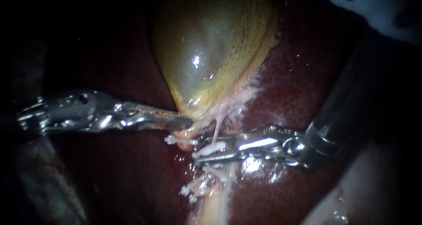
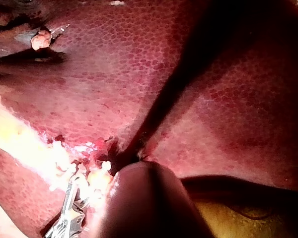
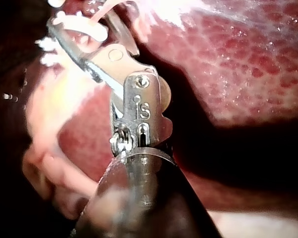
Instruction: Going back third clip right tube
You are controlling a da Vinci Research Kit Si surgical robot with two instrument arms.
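Liver (image 1: 307, 88): lying beneath.
Gallbladder (image 1: 211, 49): gripped at its neck by the left instrument's (image 1: 188, 121) closed jaws.
Right instrument (image 1: 203, 149): jaws parted, nothing clamped.
Tube (image 1: 217, 129): crossed by those jaws.
Clip (image 1: 215, 146): seated on the tube between them, seemingly freed; retreat lies rightward along the shaft.

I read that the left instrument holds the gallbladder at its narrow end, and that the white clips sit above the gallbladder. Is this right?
Not quite. The left instrument does hold the gallbladder at its narrow end, but the white clips sit below it, not above; the endoscope view shows this.
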